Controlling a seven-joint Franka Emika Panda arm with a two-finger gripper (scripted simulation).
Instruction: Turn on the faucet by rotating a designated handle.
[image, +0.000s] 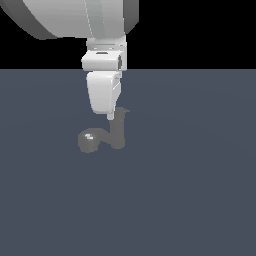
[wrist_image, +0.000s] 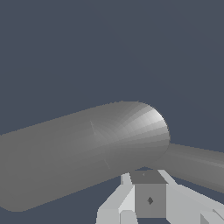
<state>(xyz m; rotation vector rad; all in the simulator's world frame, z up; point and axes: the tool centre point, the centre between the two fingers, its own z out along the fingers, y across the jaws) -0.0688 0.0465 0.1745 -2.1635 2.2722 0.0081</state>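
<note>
**Gripper low over faucet post, handle mostly hidden**

Seen from the exterior view: white gripper (image: 110, 116) hanging straight down, tip right at the top of the dull-grey faucet (image: 118, 134) on the dark blue-grey tabletop (image: 200, 200). Only one pale finger tip visible there; jaws' spread not to be told, nor any grasp. Handle (image: 125, 110) reduced to a short grey sliver poking out toward the exterior view's right at the post's top, the rest covered by the gripper. Curved arm running toward the exterior view's left, ending in a rounded lump (image: 89, 141) with a white glint. Upper robot arm (image: 75, 17) cut off by the frame's edge.

Seen from the wrist view: very close, a thick grey cylinder (wrist_image: 87, 153) filling the middle with a bright rounded end, a thinner grey bar (wrist_image: 197, 165) leaving behind it, both cut off at the frame's edges. Which faucet part each is, hard to say. Pale gripper parts (wrist_image: 148, 199) partly in frame, fingertips not clearly separable. Lump not visible here.

No writing, labels or brands legible anywhere.
</note>
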